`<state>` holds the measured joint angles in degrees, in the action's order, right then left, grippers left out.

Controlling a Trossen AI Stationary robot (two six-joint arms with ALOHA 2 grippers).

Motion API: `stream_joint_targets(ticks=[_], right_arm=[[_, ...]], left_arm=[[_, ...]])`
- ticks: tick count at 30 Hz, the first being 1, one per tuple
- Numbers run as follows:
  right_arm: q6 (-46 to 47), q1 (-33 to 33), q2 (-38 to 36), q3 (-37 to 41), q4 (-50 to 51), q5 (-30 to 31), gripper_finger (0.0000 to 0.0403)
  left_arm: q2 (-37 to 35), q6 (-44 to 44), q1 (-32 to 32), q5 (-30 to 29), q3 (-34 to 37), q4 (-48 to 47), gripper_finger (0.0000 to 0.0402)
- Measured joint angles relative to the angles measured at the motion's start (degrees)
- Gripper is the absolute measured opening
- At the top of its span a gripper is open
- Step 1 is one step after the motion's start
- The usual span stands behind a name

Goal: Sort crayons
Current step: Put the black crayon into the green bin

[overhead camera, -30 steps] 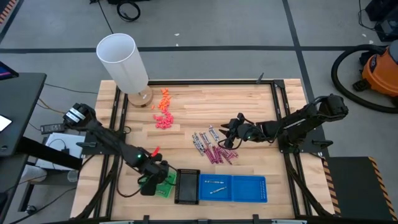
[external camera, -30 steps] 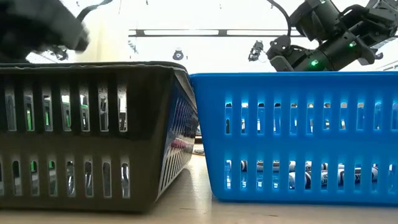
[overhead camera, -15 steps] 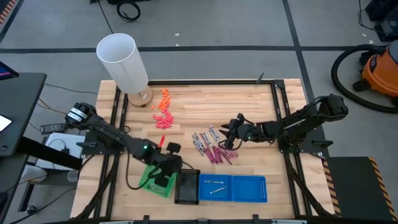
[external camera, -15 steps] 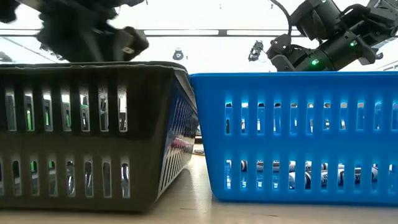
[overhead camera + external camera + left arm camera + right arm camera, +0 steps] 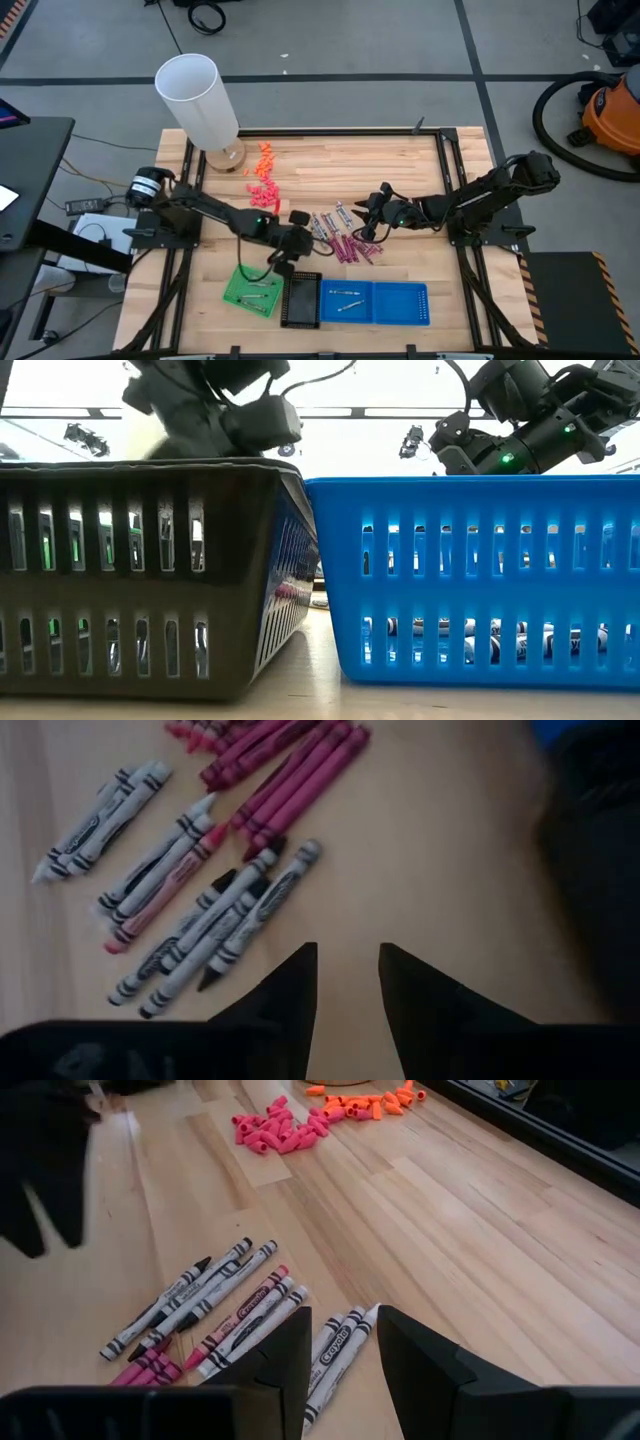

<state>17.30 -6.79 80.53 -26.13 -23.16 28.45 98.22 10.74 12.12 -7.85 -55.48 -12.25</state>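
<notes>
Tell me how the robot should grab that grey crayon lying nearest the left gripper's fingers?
Probably from straight above, pinching across the thin middle of the grey crayon. It lies flat on the table, and bare wood on its outer side gives one finger room. Other crayons crowd the other side, so the left gripper should stay narrow.

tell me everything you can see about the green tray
The green tray is a small, flat, bright green rectangle, plastic by its look, lying slightly askew on the wooden table near the front edge. It sits beside the black tray, at the left end of the tray row. A few thin light sticks, probably crayons, lie inside it. The left end effector is off beyond it, toward the crayon pile, and nothing grips the tray.
</notes>
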Motion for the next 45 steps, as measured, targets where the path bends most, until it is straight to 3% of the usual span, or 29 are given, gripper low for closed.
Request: stream_joint_targets(ticks=[6,23,45], right_arm=[[-0.94,0.0,0.0,0.0,-0.64,0.0,0.0127],[-1.85,0.02,-0.02,-0.02,-1.49,-0.57,0.0127],[-1.9,-0.07,-0.02,0.0,-1.63,-1.54,0.0127]], left_arm=[[3.17,3.38,-3.49,4.96,0.0,4.53,0.0118],[8.52,10.07,-8.24,8.18,-1.5,8.48,0.0118],[8.32,14.57,-7.48,9.04,-1.53,8.92,0.0118]])
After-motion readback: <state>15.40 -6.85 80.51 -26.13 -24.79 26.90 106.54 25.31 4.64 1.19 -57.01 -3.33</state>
